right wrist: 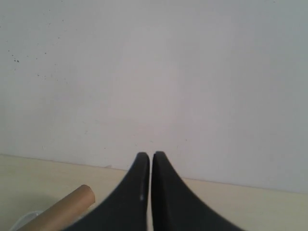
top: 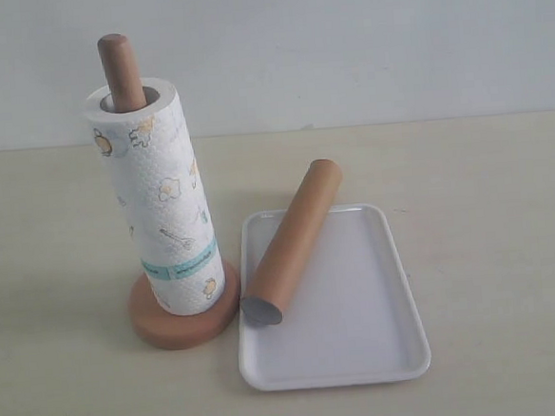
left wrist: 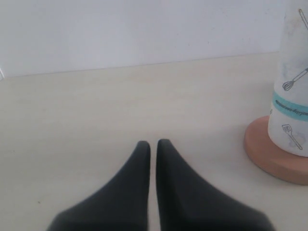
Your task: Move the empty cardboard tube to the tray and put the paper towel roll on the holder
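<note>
The printed paper towel roll (top: 163,202) stands upright on the wooden holder (top: 185,321), with the rod's rounded top (top: 120,69) poking out of its core. The brown cardboard tube (top: 294,240) lies slanted across the left part of the white tray (top: 363,345), its far end over the tray's back rim. Neither gripper shows in the exterior view. My left gripper (left wrist: 153,143) is shut and empty, low over the table, with the roll (left wrist: 291,82) and holder base (left wrist: 269,154) off to one side. My right gripper (right wrist: 148,155) is shut and empty; the tube's end (right wrist: 72,204) lies ahead of it, far below.
A pale wooden table (top: 487,203) carries everything, with a plain light wall behind. A sliver of the tray's rim (right wrist: 21,221) shows under the tube in the right wrist view.
</note>
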